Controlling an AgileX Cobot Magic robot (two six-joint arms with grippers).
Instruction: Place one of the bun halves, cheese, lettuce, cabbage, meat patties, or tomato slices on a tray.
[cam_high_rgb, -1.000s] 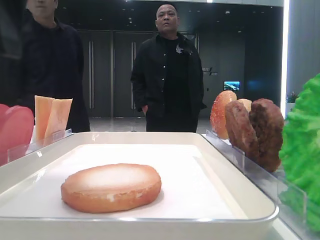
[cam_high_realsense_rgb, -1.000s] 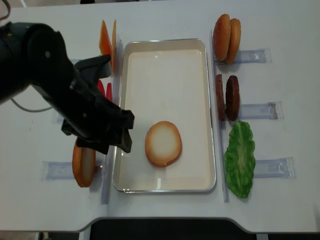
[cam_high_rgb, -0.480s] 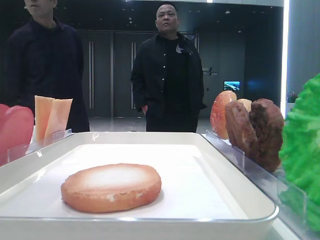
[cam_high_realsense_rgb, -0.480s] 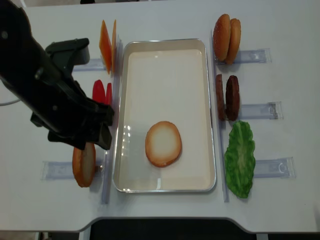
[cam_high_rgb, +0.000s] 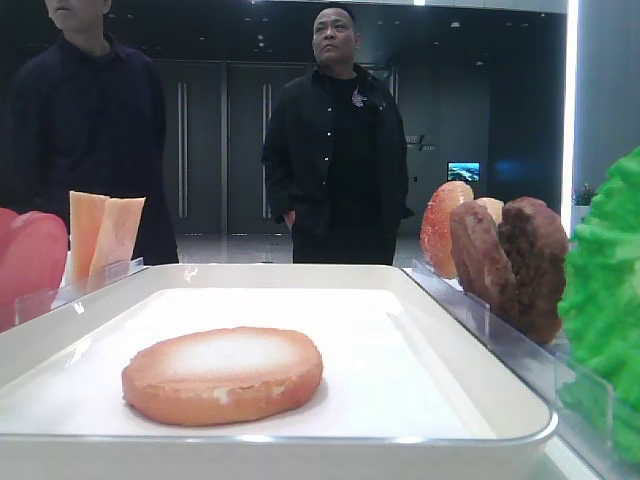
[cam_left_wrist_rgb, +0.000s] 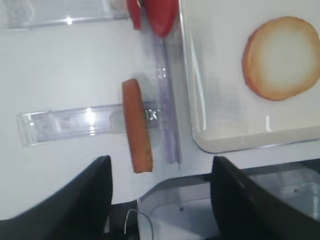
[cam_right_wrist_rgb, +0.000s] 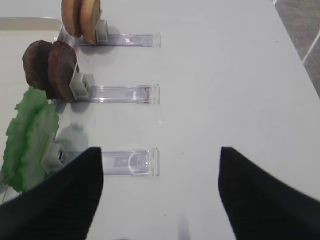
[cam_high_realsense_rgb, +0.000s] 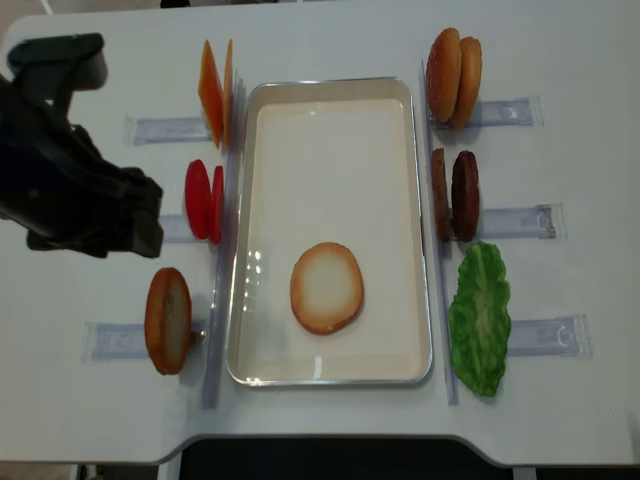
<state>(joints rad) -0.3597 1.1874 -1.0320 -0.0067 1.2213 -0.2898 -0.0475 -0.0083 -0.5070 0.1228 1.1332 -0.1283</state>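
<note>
White tabletop (cam_high_realsense_rgb: 330, 30) carrying white tray (cam_high_realsense_rgb: 420, 200) at centre, long axis running front to back. One of the bun halves (cam_high_realsense_rgb: 326, 287) lying flat on tray floor toward near end, pale face up, slightly oval, long axis along tray length. Left gripper (cam_left_wrist_rgb: 160, 200) positioned well left of tray, apart from bun half; fingers (cam_left_wrist_rgb: 80, 200) spread wide, nothing between them. Second bun half (cam_high_realsense_rgb: 167, 320) standing on edge in clear holder (cam_high_realsense_rgb: 115, 340) left of tray, below left arm. Tomato slices (cam_high_realsense_rgb: 204, 200) and cheese (cam_high_realsense_rgb: 215, 92) upright along left side; meat patties (cam_high_realsense_rgb: 455, 195), more buns (cam_high_realsense_rgb: 453, 76) and lettuce (cam_high_realsense_rgb: 480, 317) along right side. Right gripper (cam_right_wrist_rgb: 160, 190) over bare table right of lettuce, fingers parted, empty.
</note>
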